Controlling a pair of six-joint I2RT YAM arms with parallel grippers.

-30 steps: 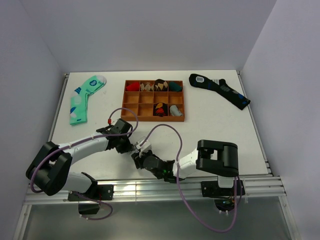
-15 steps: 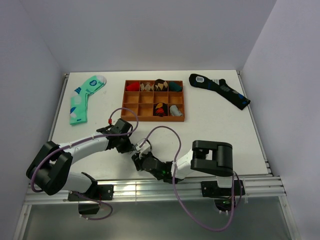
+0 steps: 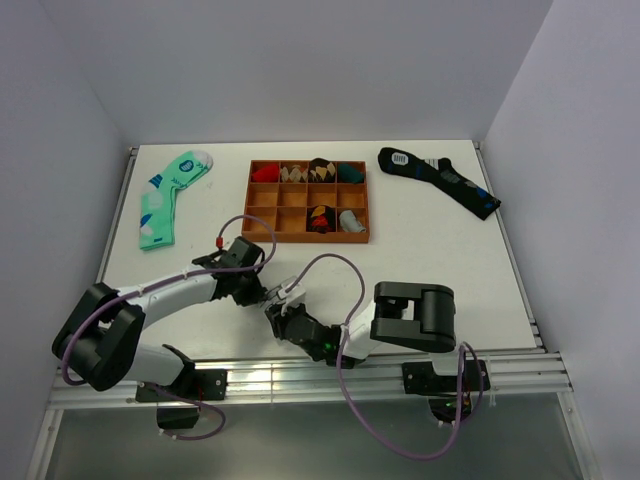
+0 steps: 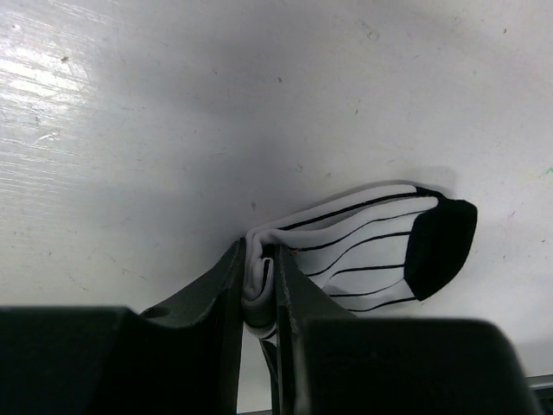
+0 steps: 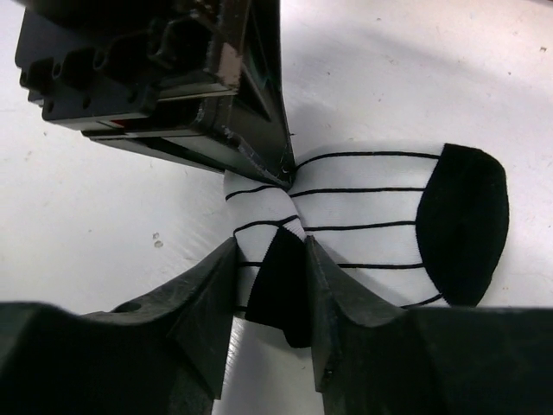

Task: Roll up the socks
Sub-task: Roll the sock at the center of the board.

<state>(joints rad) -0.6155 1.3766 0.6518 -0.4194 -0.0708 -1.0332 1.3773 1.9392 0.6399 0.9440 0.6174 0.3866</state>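
Left end effector [image 4: 259, 275]: low over surface [image 4: 173, 104], reaching in from left, pinched shut on folded white edge of sock [image 4: 363, 246].
Right end effector [image 5: 272, 259]: tip to tip with left, clamped on black-heeled fold.
Sock: flat on surface, near front edge.
Overhead: sock almost hidden under both.
Wrist views only: stripes, black toe.

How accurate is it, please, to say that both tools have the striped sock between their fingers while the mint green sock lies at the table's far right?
Nearly: the mint green sock lies at the far left, as the top external view shows. The left tool and right tool do each have the striped sock between their fingers.
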